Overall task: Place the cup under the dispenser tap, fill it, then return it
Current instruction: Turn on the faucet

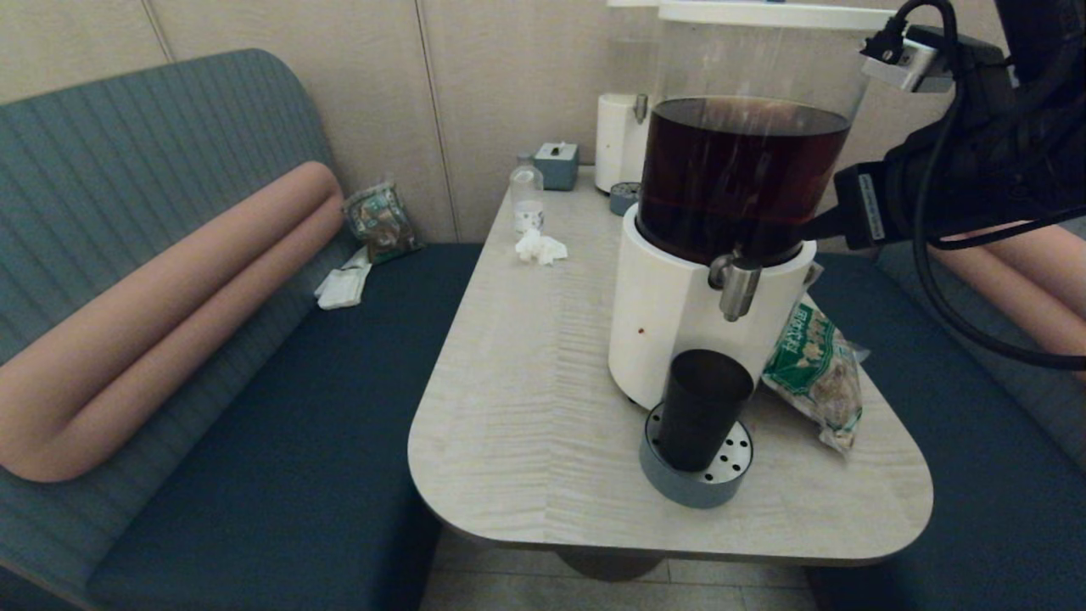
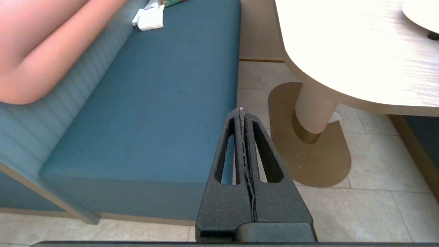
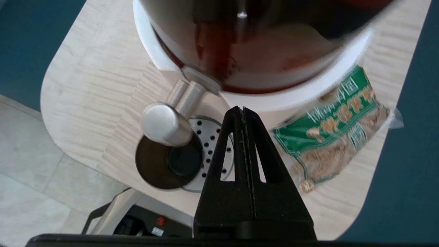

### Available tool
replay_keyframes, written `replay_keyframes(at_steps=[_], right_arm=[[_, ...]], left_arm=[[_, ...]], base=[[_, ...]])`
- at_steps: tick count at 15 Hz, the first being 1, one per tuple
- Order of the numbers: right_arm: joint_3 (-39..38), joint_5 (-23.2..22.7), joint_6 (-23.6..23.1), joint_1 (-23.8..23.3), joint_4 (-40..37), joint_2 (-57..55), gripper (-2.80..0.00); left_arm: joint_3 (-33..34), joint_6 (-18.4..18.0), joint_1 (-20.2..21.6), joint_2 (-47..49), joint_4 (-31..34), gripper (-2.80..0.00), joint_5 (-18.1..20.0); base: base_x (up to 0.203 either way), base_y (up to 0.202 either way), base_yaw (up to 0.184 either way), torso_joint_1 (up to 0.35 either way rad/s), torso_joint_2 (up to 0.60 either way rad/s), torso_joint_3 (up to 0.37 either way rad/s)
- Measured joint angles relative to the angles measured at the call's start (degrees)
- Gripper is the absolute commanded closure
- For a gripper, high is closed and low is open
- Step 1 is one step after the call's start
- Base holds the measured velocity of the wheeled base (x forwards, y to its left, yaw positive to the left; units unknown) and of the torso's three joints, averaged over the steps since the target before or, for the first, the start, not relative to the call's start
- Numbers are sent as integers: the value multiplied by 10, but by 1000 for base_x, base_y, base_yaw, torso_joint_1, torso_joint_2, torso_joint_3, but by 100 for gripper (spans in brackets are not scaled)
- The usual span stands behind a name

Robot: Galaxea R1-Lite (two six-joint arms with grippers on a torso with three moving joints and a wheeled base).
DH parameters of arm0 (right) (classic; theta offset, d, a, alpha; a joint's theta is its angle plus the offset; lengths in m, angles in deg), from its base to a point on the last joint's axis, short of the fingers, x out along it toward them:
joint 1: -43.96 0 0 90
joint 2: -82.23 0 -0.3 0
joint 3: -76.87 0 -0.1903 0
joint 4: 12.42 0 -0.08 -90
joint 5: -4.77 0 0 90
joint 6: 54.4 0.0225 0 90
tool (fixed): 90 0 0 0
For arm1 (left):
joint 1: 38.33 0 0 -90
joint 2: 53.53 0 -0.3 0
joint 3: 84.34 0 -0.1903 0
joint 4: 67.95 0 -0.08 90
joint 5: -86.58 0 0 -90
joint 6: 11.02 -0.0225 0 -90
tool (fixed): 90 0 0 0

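Black cup [image 1: 702, 409] on drip tray [image 1: 697, 485], beneath dispenser tap [image 1: 735, 285]

From my left wrist camera I see the left gripper [image 2: 242, 113] with its two black fingers [image 2: 255, 161] pressed together, holding nothing, hanging over the gap between the blue bench seat [image 2: 154, 103] and the table [image 2: 343, 51]. Below lies the tiled floor [image 2: 370, 206] with the table's ribbed pedestal [image 2: 313, 111] on its brass-coloured foot. A white napkin [image 2: 149, 19] rests at the seat's far end, beside the pink bolster [image 2: 41, 44].
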Motion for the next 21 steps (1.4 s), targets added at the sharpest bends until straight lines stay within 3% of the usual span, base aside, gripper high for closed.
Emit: replay_keyframes(at_steps=[8,17,21], right_arm=[[28,41,7,52,0,-36,0],[18,54,11,46,0,-47,0],[23,48,55,45,2,-56,0]], left_arm=[[0,0,0,0,0,0,0],[0,0,0,0,0,0,0],[0,0,0,0,0,0,0]], base=[[0,0,0,0,0,0],[0,0,0,0,0,0],[0,0,0,0,0,0]])
